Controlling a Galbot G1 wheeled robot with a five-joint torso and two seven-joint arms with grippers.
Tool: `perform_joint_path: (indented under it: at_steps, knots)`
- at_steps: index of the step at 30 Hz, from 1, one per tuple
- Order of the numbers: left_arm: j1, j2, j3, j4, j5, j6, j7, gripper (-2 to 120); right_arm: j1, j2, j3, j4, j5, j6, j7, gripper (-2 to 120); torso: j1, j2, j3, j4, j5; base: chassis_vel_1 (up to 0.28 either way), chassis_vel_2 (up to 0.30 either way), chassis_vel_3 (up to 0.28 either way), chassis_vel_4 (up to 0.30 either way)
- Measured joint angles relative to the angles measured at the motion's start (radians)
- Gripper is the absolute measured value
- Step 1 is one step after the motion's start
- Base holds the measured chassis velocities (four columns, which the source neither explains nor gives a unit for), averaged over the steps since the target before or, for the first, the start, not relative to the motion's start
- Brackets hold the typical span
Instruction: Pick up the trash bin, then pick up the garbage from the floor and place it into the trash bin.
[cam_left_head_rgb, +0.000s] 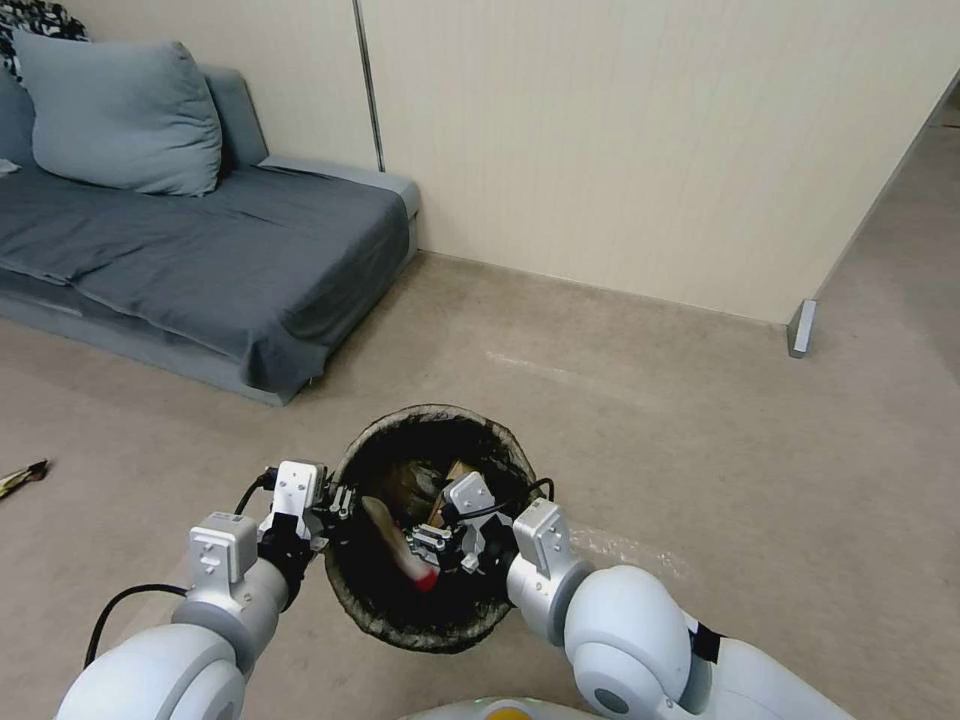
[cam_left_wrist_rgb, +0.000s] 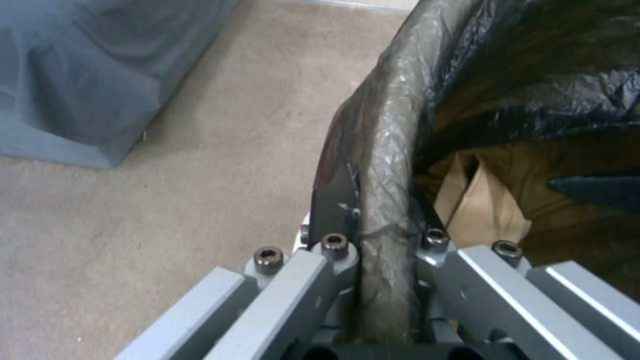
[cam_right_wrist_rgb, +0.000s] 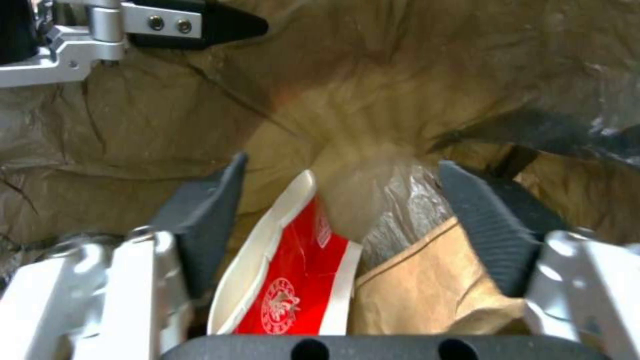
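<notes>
Both grippers working at the round trash bin (cam_left_head_rgb: 432, 530) lined with a dark brown-black bag, held above the beige floor (cam_left_head_rgb: 640, 420).

The left gripper (cam_left_wrist_rgb: 383, 280) is clamping the bag-covered rim on the bin's left side, one finger outside, one inside. The right gripper (cam_right_wrist_rgb: 340, 210) is reaching down into the bin, its jaws spread wide and gripping nothing. Between them a red-and-white crumpled paper carton (cam_right_wrist_rgb: 293, 280) is lying, its long axis slanting up toward the bin's wall, beside a brown paper bag (cam_right_wrist_rgb: 427, 285). A grey sofa (cam_left_head_rgb: 200, 260) is standing well apart at left by the cream wall (cam_left_head_rgb: 640, 140); a shiny wrapper (cam_left_head_rgb: 22, 476) is lying on the floor near the left edge.
</notes>
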Motion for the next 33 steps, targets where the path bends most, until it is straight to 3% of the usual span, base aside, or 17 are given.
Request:
perform_joint_path:
  at_steps: [7,14,17,22,24,25,27,28,31,33]
  knots:
    - [0.000,-0.001,0.002,0.000,0.000,0.000,0.000,1,-0.020,-0.015,0.045,0.028,0.023,-0.001,0.005,99,0.000,0.000,0.000,0.0001,0.0001,0.000,0.000,0.000,0.000]
    - [0.001,-0.001,0.000,0.000,0.001,0.000,0.001,1,-0.064,-0.051,0.145,0.102,0.036,0.055,-0.041,100,0.000,0.000,0.000,0.0000,0.0002,0.000,0.000,0.000,0.000]
    - [0.001,-0.001,-0.005,0.000,0.007,0.000,0.001,1,-0.123,-0.079,0.229,0.169,0.019,0.157,-0.056,100,0.000,0.000,0.000,0.0001,0.0001,0.000,0.000,0.000,0.000]
    - [0.002,-0.002,-0.010,0.000,0.013,-0.001,0.001,1,-0.232,-0.082,0.361,0.207,-0.054,0.248,-0.082,100,0.000,0.000,0.000,0.0001,0.0002,0.000,0.000,0.000,0.000]
    - [0.004,-0.006,-0.014,0.000,0.014,-0.001,0.001,1,-0.311,-0.060,0.457,0.212,-0.134,0.294,-0.113,100,0.000,0.000,0.000,-0.0003,0.0001,0.000,0.000,0.000,0.000]
    - [0.004,-0.006,-0.014,0.000,0.014,-0.001,0.001,1,-0.311,-0.060,0.457,0.212,-0.134,0.294,-0.113,100,0.000,0.000,0.000,-0.0003,0.0001,0.000,0.000,0.000,0.000]
    - [0.009,-0.012,-0.021,0.000,0.014,-0.003,0.001,1,-0.408,0.013,0.587,0.192,-0.280,0.368,-0.129,100,0.000,0.000,0.000,0.0000,0.0000,0.000,0.000,0.000,0.000]
    - [0.009,-0.012,-0.021,0.000,0.014,-0.003,0.001,1,-0.408,0.013,0.587,0.192,-0.280,0.368,-0.129,100,0.000,0.000,0.000,0.0000,0.0000,0.000,0.000,0.000,0.000]
    - [0.014,-0.015,-0.028,0.000,0.015,-0.003,0.001,1,-0.506,0.125,0.712,0.160,-0.418,0.457,-0.145,100,0.000,0.000,0.000,-0.0001,0.0002,0.000,0.000,0.000,0.000]
    - [0.015,-0.016,-0.030,0.000,0.015,-0.004,0.001,1,-0.533,0.145,0.736,0.151,-0.445,0.483,-0.154,100,0.000,0.000,0.000,0.0000,0.0001,0.000,0.000,0.000,0.000]
